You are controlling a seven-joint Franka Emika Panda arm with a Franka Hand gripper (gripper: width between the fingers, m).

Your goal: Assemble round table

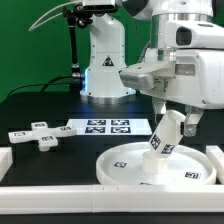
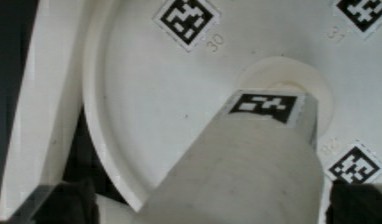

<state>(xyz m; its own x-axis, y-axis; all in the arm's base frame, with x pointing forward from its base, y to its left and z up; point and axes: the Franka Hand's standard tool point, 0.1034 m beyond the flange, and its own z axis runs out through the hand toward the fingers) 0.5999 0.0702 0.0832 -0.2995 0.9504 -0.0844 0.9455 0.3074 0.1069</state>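
The large rimmed round disc (image 1: 135, 165) lies flat on the black table at the front, towards the exterior view's right. My gripper (image 1: 176, 118) is open around the short thick cylinder leg (image 1: 164, 136), which is tilted, its lower end over or on the middle of the disc; I cannot tell if they touch. The small cross-shaped base (image 1: 40, 134) lies on the table at the exterior view's left. In the wrist view the leg (image 2: 250, 150) with its tag fills the space between my dark fingers (image 2: 60, 200), my gripper (image 2: 214, 208) is open around it, and the disc (image 2: 143, 90) lies behind.
The marker board (image 1: 105, 127) lies flat between the cross base and the disc. Plain white border blocks run along the front (image 1: 60, 197), the left (image 1: 4, 158) and the right (image 1: 216, 155). The arm's white pedestal (image 1: 105, 65) stands at the back.
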